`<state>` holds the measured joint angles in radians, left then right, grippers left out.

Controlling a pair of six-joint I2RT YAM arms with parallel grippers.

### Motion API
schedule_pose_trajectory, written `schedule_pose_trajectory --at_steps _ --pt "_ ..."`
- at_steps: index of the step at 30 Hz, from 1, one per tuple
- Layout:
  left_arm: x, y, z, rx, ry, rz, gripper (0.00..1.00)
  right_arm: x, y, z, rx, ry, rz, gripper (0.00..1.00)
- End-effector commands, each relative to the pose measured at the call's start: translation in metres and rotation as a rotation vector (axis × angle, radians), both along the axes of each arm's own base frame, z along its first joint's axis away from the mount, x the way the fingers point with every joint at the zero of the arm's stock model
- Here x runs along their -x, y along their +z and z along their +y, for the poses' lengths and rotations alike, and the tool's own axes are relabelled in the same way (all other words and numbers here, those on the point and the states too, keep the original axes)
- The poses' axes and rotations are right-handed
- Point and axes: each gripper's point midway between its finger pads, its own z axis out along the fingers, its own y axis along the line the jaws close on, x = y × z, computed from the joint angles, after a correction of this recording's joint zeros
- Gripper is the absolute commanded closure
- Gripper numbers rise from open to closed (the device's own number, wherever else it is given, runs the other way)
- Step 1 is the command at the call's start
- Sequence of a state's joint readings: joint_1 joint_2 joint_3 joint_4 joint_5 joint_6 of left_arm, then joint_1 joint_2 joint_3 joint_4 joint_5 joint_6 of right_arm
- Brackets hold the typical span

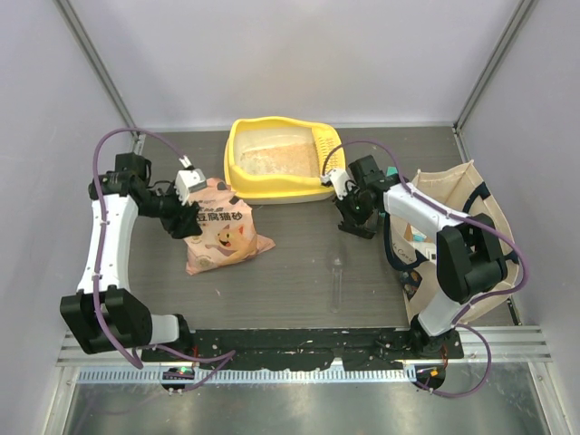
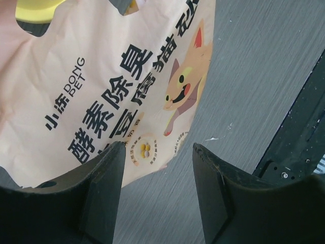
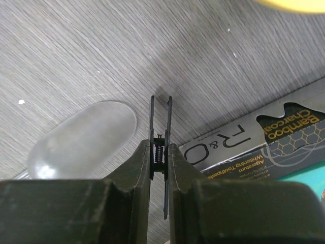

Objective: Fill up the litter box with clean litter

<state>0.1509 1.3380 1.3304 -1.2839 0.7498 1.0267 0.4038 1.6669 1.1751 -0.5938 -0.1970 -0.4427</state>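
Note:
The yellow litter box stands at the back middle of the table with pale beige litter in it and a yellow slotted panel at its right end. The peach-orange litter bag lies on the table in front of its left corner, and fills the left wrist view. My left gripper is at the bag's left edge, open and empty, one finger over the bag's edge. My right gripper points down at the table right of the box, shut on a thin metal spring tool.
A cream canvas tote lies at the right. A clear plastic piece lies on the table, also in the right wrist view. A toothpaste box lies beside my right gripper. A black rail runs along the near edge.

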Motion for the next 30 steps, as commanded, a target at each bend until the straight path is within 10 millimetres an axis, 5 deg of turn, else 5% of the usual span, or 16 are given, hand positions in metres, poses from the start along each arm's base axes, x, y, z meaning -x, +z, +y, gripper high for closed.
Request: schedule_pose_trajectory --at_steps 1,6,11,18,25,26,30 --pt "-0.004 0.007 0.0 0.0 0.026 -0.08 0.41 -0.012 0.006 -0.009 0.039 -0.054 -0.075 0.9" --pt "0.0 0.002 -0.001 0.004 0.045 -0.078 0.41 0.004 0.01 -0.01 0.033 -0.065 -0.034 0.61" --pt "-0.003 0.01 0.001 0.006 0.099 -0.087 0.4 -0.018 0.06 0.009 -0.041 -0.064 -0.073 0.38" --pt "-0.067 0.034 0.02 0.143 0.582 -0.053 0.38 -0.056 0.157 0.094 -0.419 0.044 -0.085 0.25" --pt "-0.095 0.036 0.06 0.193 0.853 -0.005 0.27 -0.055 0.174 0.183 -0.659 0.234 0.049 0.19" --pt "-0.099 0.039 0.069 0.211 0.885 0.001 0.26 -0.057 0.164 0.193 -0.674 0.236 0.09 0.19" --pt "-0.114 0.018 0.088 0.244 0.979 0.09 0.24 -0.06 0.173 0.222 -0.714 0.288 0.07 0.19"
